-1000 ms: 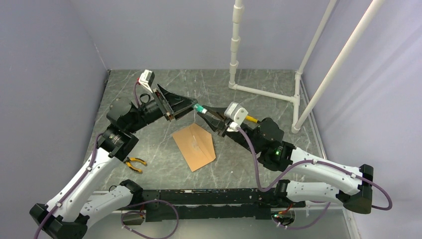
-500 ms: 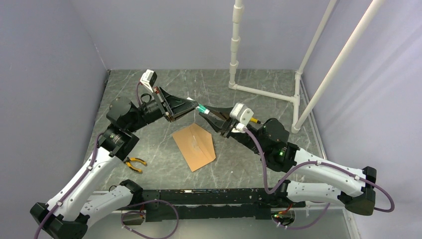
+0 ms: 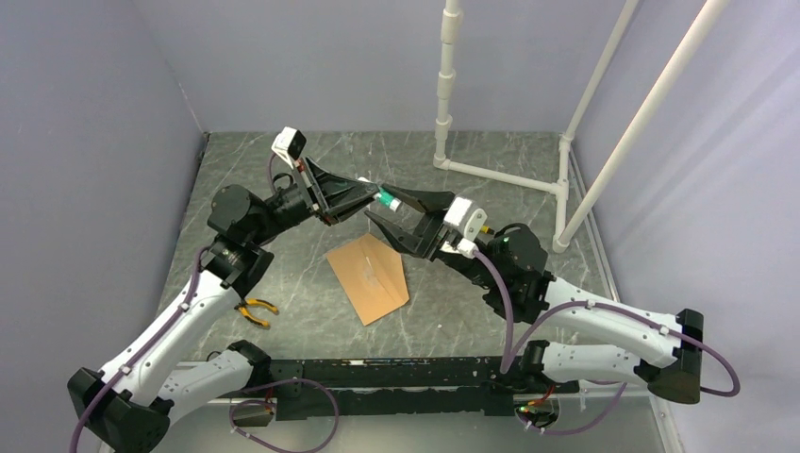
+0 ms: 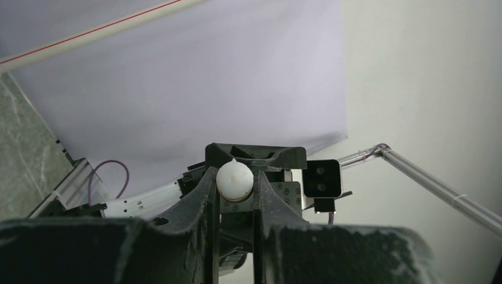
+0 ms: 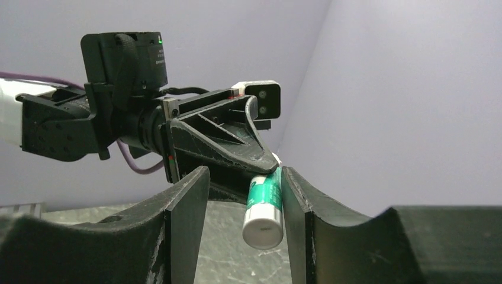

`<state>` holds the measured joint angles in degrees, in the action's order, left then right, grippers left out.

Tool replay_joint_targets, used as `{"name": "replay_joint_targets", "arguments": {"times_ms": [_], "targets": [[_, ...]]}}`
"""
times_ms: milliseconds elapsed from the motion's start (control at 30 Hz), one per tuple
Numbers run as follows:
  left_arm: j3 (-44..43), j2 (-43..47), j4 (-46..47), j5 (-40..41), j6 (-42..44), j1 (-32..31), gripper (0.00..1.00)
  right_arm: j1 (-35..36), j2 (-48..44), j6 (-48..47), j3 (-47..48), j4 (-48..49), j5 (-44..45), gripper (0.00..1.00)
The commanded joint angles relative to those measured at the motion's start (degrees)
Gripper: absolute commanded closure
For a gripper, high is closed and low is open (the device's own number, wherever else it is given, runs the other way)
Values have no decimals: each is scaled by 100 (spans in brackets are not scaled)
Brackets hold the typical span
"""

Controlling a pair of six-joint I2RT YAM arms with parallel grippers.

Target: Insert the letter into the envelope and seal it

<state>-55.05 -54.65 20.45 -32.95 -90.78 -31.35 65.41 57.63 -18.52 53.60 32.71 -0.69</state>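
Left gripper (image 3: 371, 195): up above the envelope (image 3: 370, 276), pinching a glue stick (image 3: 388, 197).
Right gripper (image 3: 379, 208): facing it, jaws spread round the glue stick.

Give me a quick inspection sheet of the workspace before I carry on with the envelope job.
Surface: grey marbled table.
Job's things: brown envelope lies flat mid-table, under the raised grippers; letter not seen as a separate sheet.
Clutter: pliers with yellow handles lie by the left arm; glue stick is in the air between the grippers.
Grippers: left gripper shut on the glue stick; right gripper open, its fingers on either side of the stick's white end.
Cables: purple cables run along both arms, none on the envelope.
Surroundings: plain walls on three sides; white pipe frame at back right.
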Motion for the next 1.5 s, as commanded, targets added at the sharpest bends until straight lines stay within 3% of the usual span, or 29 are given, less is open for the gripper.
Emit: {"name": "replay_joint_targets", "arguments": {"times_ms": [0, 300, 533, 967, 1167, 1467], "targets": [[58, 53, 825, -127, -512, -10, 98, 23, 230, -27, 214, 727, -420, 49], [83, 221, 1100, -119, -622, -7, 98, 25, 502, -20, 352, 1040, -253, 47], [236, 205, 1246, -81, -726, -6, 98, 20, 601, -134, 483, 1019, -365, 62], [374, 156, 1500, -39, -872, -8, 98, 22, 781, -427, 539, 1099, 212, 53], [357, 179, 1386, -59, -821, -10, 98, 24, 813, -417, 550, 1076, 248, 74], [347, 240, 1095, -45, -624, -9, 95, 20, 713, -296, 638, 928, 272, 90]]}}
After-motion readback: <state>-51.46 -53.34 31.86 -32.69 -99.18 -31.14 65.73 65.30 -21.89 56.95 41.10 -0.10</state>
